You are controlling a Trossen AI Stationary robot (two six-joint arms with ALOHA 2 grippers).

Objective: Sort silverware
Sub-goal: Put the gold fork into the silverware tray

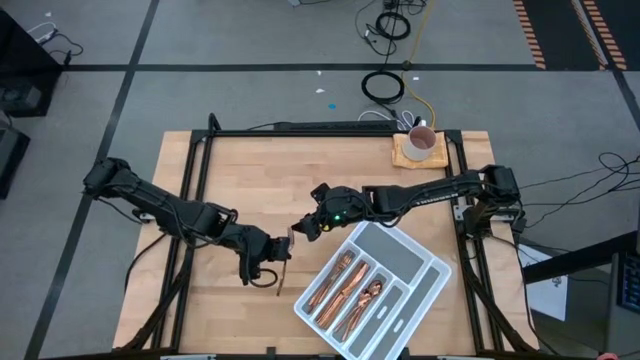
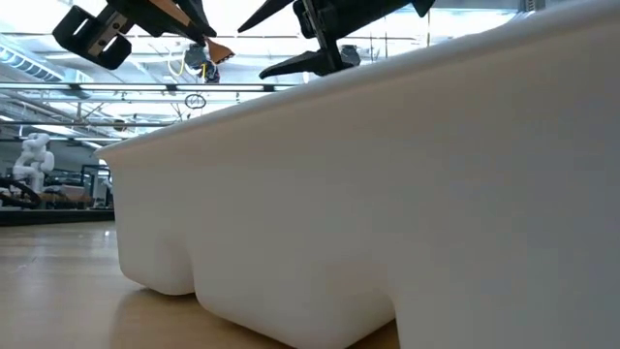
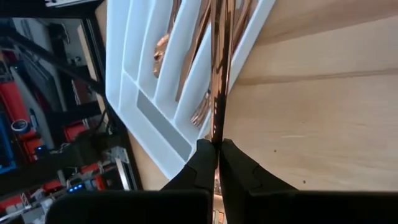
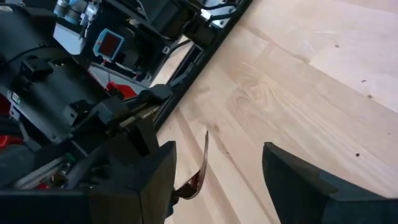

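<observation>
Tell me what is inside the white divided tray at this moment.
The white divided tray holds copper silverware in its three long slots; the wide cross compartment and the outermost slot look empty. Pieces overlap, so an exact count or what lies beneath them cannot be seen.

We see a tabletop (image 1: 240, 170) of pale butcher-block wood, matt, with fine grain. Silverware (image 1: 345, 290) is polished copper-toned metal with a mirror gloss; the piece (image 3: 219, 81) in the left claw (image 3: 219, 163) reflects the tray. White divided tray (image 1: 420, 262) looks like smooth plastic, satin. Both claws, incl. right claw (image 4: 217, 186), are matt black. Mug (image 1: 421, 141) at 1 o'clock is glossy white.
</observation>
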